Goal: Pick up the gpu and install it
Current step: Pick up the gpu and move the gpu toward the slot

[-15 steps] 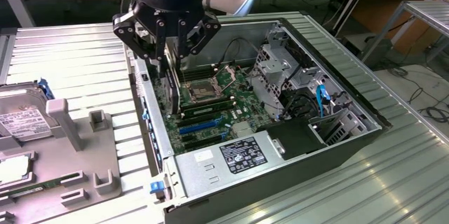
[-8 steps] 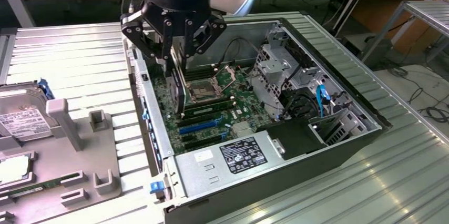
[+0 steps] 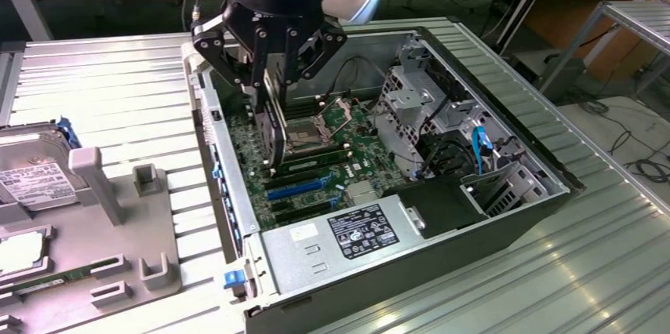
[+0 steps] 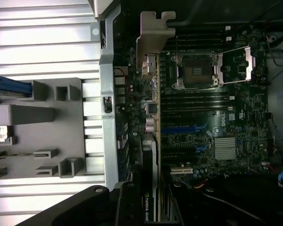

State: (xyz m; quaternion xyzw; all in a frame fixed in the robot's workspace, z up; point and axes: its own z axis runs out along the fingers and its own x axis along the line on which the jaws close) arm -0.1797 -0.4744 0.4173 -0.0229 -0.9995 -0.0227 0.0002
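— Over the open computer case [image 3: 503,216], in the exterior view, we see the end effector [image 3: 274,71] closed partway, its 2 fingers pinching the gpu [image 3: 270,126] near its upper edge. The card hangs on edge above the motherboard [image 3: 351,157], on the exterior view's left side of the case.

— We agree it is gripped. Is it down in a slot?

— No. Its lower edge is well above the board.

— How do we expect it to handle?

— We judge it light and stiff, yet fragile: a thin board that would not forgive twisting or sideways force.

— And the wrist view?

— There the gpu [image 4: 154,141] runs edge-on away from the end effector [image 4: 151,209]. Its silver bracket [image 4: 153,33] sits at the far end, just beside the case's rear wall [image 4: 108,94]. The blue slots [image 4: 179,129] lie right alongside the card.

— Where is the best hold, in our view?

— We would take it by its 2 flat faces near the top edge, much as it is held now, well away from the connector edge and the bracket.
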